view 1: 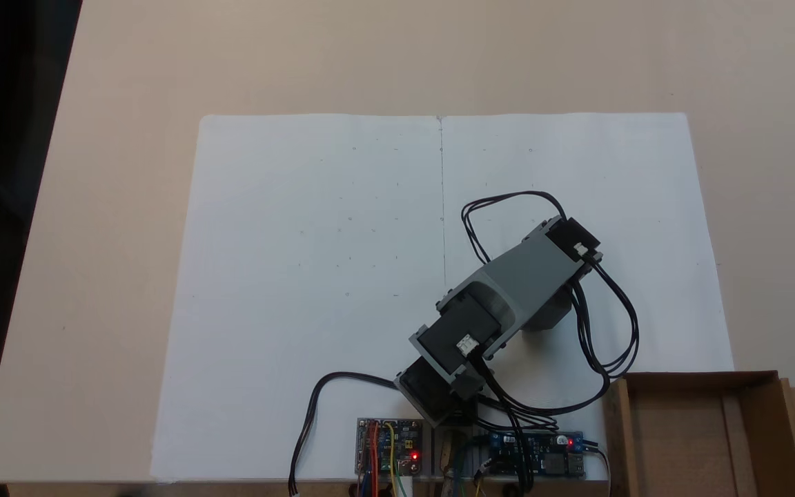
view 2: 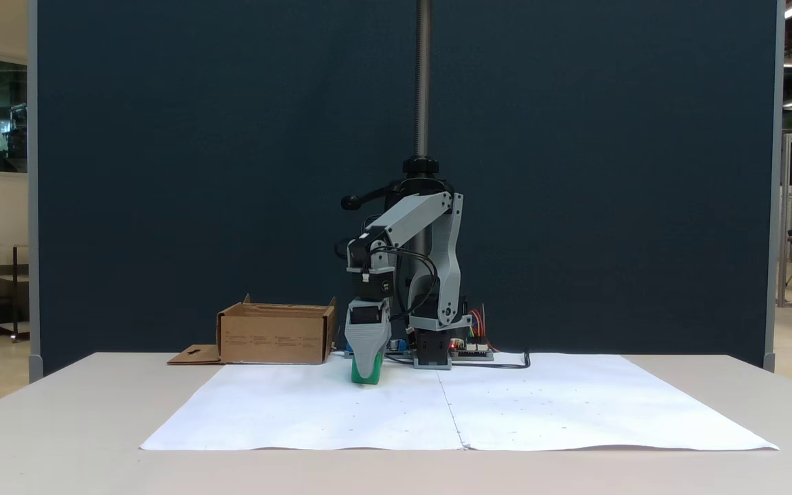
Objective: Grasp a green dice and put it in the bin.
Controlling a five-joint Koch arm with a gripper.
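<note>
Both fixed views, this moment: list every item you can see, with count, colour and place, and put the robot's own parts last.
green dice: one, bright green, low on the white paper at the claw tip; whether it touches the paper cannot be told.
bin: one, brown cardboard, at the paper's corner beside the arm's base; its flap with the hang-hole lies outward.
white paper: two sheets joined at a centre seam, spread on the table.
table: one, beige.
circuit boards: two, with red lights lit, on either side of the arm's base.
partition: one, dark blue, behind the table.
arm: one, grey and black, black cables looping.
claw: one, grey, pointing down over the dice; jaws around it.
</note>
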